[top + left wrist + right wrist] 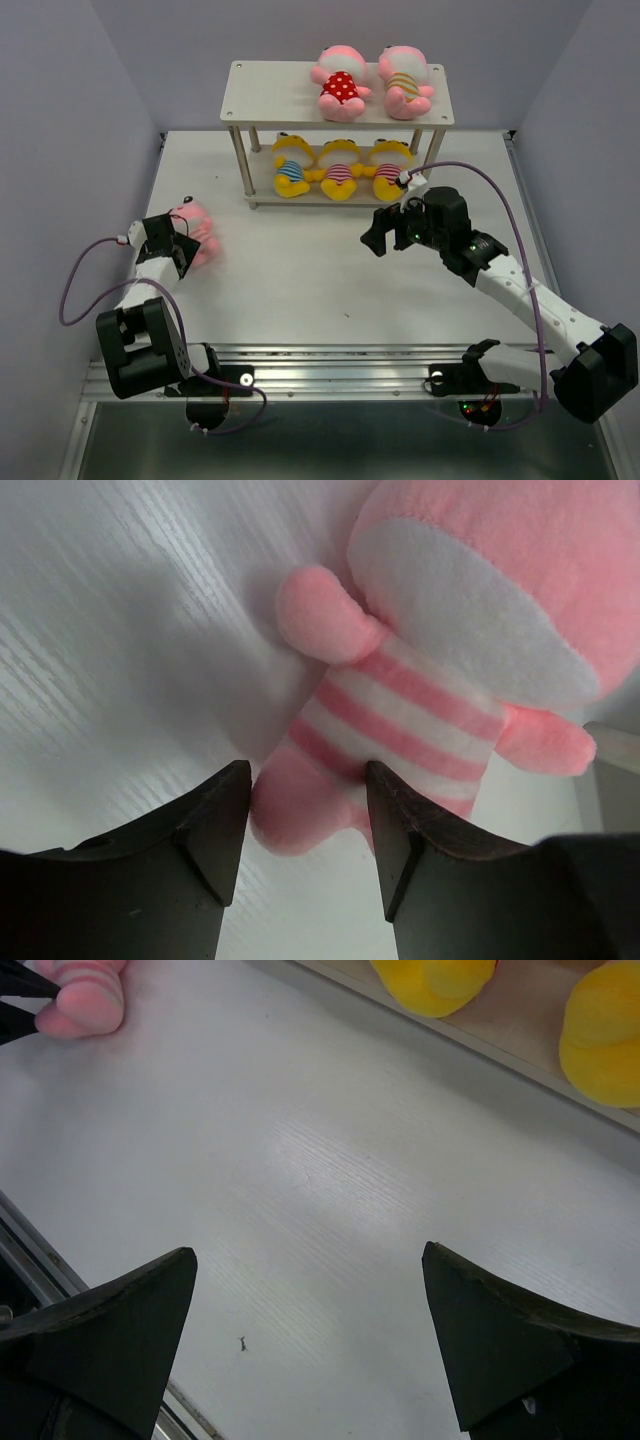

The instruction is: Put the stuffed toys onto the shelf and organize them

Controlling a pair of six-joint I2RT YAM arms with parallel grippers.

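step: you were at the pick of the pink striped toy, which lay on the table at the left, well apart from the shelf.
left gripper: fingers stood part-way apart, straddling one plush leg; no squeeze showed.
right gripper: spread wide, holding nothing, over the table near the lower tier.
doing it well: you probably wanted the torso rather than the leg; a limb grip would likely have let the toy dangle and swing.
target: the top board's left end looked free beside two pink toys; three yellow toys filled the tier below.
materials: toy was soft fleece, rounded, squashy; boards flat, smooth, cream; legs thin metal.
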